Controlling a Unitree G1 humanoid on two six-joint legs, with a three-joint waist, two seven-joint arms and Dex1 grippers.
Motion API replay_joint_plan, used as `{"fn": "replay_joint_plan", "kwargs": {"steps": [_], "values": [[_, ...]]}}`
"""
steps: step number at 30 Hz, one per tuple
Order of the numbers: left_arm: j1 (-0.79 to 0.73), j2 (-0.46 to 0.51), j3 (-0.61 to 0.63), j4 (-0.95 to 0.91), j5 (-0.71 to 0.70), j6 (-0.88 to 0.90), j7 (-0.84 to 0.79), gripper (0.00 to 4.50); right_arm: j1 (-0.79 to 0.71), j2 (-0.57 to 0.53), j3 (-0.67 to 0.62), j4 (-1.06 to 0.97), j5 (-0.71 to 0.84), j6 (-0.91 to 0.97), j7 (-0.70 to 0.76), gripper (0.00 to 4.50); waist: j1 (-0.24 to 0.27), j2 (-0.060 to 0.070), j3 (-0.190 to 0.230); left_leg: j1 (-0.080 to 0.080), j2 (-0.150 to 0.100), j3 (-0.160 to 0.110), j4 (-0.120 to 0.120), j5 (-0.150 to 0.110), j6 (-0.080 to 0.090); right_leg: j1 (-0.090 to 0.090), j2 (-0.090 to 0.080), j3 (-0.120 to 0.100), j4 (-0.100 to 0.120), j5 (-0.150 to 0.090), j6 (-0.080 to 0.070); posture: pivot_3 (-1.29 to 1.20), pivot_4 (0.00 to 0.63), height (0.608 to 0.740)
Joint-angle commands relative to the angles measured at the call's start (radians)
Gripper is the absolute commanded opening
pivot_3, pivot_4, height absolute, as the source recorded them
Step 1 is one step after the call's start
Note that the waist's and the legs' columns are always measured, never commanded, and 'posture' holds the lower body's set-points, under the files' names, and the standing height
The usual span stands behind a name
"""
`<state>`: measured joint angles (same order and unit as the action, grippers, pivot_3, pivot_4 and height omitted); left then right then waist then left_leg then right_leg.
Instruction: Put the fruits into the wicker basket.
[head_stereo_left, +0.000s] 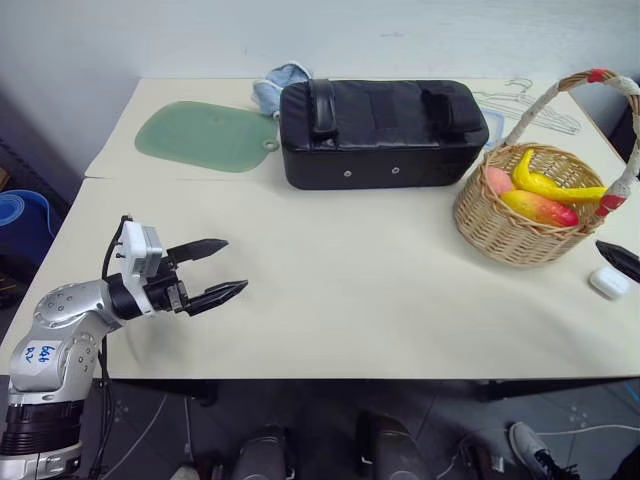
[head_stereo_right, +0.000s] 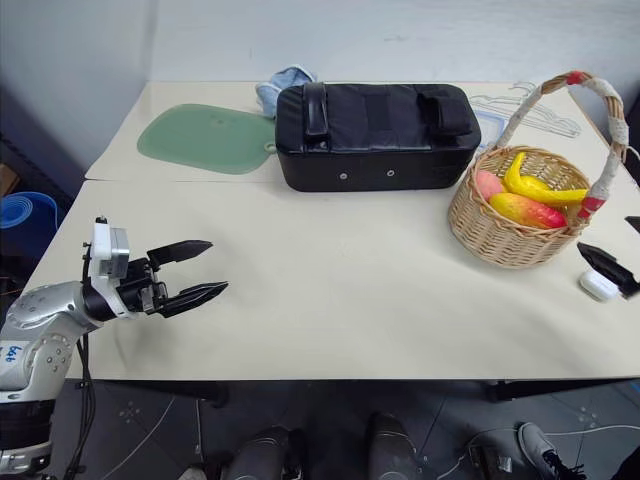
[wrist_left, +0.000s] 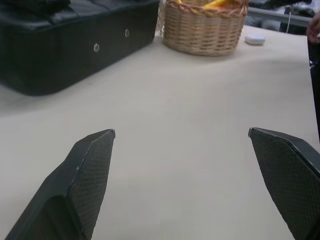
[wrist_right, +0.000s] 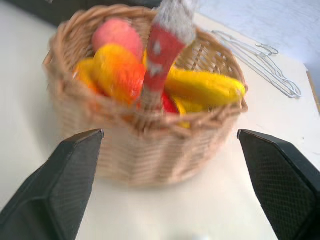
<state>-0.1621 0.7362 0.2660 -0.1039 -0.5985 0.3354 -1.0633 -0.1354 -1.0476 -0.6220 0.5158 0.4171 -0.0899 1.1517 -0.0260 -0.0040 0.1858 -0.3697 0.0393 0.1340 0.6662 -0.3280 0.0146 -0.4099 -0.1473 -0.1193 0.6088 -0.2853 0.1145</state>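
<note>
The wicker basket (head_stereo_left: 500, 235) stands at the table's right side with its arched handle upright. Inside it lie a yellow banana (head_stereo_left: 550, 185), a red-to-yellow mango (head_stereo_left: 540, 207) and a pinkish fruit (head_stereo_left: 498, 180). My right gripper (wrist_right: 170, 134) is open just outside the basket's right side, jaws wide and empty, above the basket wall; one black finger (head_stereo_left: 620, 260) shows at the right edge. Far off at the table's near left, my left gripper (head_stereo_left: 225, 268) hovers open with nothing between its fingers, pointing toward the basket (wrist_left: 202, 30).
A long black bag (head_stereo_left: 380, 130) lies at the back centre, left of the basket. To its left is a green mat (head_stereo_left: 200, 135), behind it a blue cloth (head_stereo_left: 280, 85) and to its right wire hangers (head_stereo_left: 530, 100). A small white case (head_stereo_left: 608, 282) sits by the right finger.
</note>
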Motion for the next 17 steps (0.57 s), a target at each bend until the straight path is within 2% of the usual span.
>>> {"fn": "replay_joint_plan", "kwargs": {"steps": [1, 4, 8, 12, 17], "values": [[0.051, 0.050, 0.027, -0.020, 0.014, -0.036, -0.063, 4.50, 0.111, -0.009, -0.054, -0.179, 0.056, -0.024, 0.115, 4.48, -0.003, 0.000, 0.000, 0.001, 0.001, 0.000, 0.000, 0.000, 0.000, 0.000, 0.000, 0.000, 0.000, 0.000, 0.000, 0.00, 0.150, 0.740], [0.120, 0.084, 0.023, -0.016, 0.074, -0.104, -0.088, 4.50, 0.229, 0.035, 0.017, -0.389, 0.105, -0.016, 0.224, 4.48, -0.007, 0.000, 0.000, 0.002, 0.003, 0.002, -0.002, -0.001, -0.002, -0.001, 0.001, 0.000, 0.001, 0.000, 0.000, 0.00, 0.150, 0.740], [0.120, 0.057, 0.027, -0.002, 0.172, -0.231, -0.003, 4.50, 0.191, 0.127, 0.167, -0.459, 0.089, -0.076, 0.252, 4.48, -0.001, -0.002, 0.000, 0.003, 0.006, 0.003, 0.000, -0.002, -0.002, -0.001, 0.002, -0.001, 0.000, 0.001, -0.003, 0.00, 0.150, 0.740], [0.173, 0.046, 0.035, -0.032, 0.213, -0.292, 0.029, 4.50, 0.064, 0.217, 0.342, -0.387, 0.024, -0.157, 0.288, 4.48, 0.004, -0.001, 0.000, 0.002, 0.004, 0.003, 0.001, -0.003, 0.000, -0.001, -0.001, -0.001, 0.000, 0.002, -0.003, 0.00, 0.150, 0.740], [0.246, 0.035, 0.046, -0.084, 0.216, -0.316, 0.061, 4.50, -0.065, 0.280, 0.437, -0.213, -0.038, -0.232, 0.290, 4.48, 0.000, -0.001, 0.000, 0.001, 0.005, 0.005, 0.001, -0.003, 0.000, -0.002, -0.001, -0.005, 0.004, 0.002, -0.003, 0.00, 0.150, 0.740]]}}
